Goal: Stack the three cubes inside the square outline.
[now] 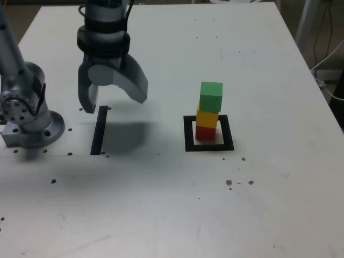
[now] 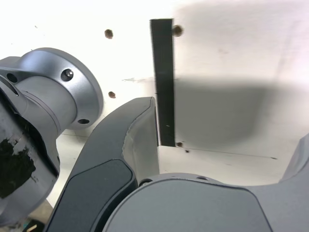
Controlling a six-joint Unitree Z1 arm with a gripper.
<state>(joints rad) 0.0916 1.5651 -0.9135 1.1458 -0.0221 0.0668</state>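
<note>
Three cubes stand in one stack in the exterior view: the red cube (image 1: pixel 205 132) at the bottom, the yellow cube (image 1: pixel 207 116) on it, the green cube (image 1: pixel 211 96) on top, turned slightly. The stack rests inside the square outline (image 1: pixel 188 134) of black tape, toward its left side in the exterior view. My gripper (image 1: pixel 114 102) hangs well to the exterior view's left of the stack, above the table, open and empty. In the wrist view its dark fingers (image 2: pixel 128 145) are spread wide over the table and no cube shows.
A straight black tape strip (image 1: pixel 99 130) (image 2: pixel 163 77) lies just below the gripper. The arm's grey base (image 1: pixel 29 121) (image 2: pixel 53 92) is bolted at the exterior view's left. Small dark screw holes dot the white table (image 1: pixel 161 215).
</note>
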